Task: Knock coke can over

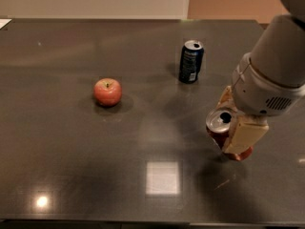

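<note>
The coke can (220,129) is red-brown with a silver top and is held at the right of the dark table (71,175). It leans with its top toward the left. My gripper (235,116) reaches down from the upper right and is shut on the coke can, with one tan finger (245,133) in front of it and the other (225,97) behind it. The finger in front hides much of the can's body.
A dark blue can (191,61) stands upright behind the gripper, toward the table's far side. A red apple (107,91) lies left of centre. The table's right edge is close to the arm.
</note>
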Controlling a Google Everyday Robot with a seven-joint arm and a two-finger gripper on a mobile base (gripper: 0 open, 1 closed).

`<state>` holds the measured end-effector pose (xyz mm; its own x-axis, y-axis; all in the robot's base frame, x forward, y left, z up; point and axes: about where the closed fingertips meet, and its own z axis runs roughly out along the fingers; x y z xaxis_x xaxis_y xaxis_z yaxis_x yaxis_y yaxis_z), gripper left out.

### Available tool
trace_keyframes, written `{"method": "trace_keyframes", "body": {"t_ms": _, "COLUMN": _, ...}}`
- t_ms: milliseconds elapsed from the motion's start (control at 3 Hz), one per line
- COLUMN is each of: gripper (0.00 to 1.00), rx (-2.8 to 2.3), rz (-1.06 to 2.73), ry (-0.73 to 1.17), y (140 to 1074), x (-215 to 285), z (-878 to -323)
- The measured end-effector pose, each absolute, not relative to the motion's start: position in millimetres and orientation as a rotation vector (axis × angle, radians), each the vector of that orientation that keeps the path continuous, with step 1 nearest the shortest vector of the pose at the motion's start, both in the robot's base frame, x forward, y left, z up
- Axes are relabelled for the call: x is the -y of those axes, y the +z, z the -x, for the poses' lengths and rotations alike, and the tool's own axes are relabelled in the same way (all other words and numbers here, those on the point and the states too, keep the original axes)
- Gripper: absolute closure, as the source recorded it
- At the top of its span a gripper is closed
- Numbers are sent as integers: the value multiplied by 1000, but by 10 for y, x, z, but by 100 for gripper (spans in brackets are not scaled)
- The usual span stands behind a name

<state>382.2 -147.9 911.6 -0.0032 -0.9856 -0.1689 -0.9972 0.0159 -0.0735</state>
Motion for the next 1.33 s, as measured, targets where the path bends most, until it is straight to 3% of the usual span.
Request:
{"method": "trace_keyframes", "body": {"t_ms": 333, "gripper": 100, "rx": -2122, "rz": 2192, "ry": -10, "y": 9007, "x": 1453, "z": -3876}}
{"method": "trace_keyframes", "body": {"t_ms": 667, "gripper": 82, "rx": -2134, "rz": 2275, "ry": -101, "y": 8907, "x": 1415, "z": -3979}}
{"method": "trace_keyframes", "body": {"t_ms": 1333, "gripper": 36, "rx": -2152, "rz": 2354, "ry": -205, "y": 8770, "x": 1347, "z": -4184}}
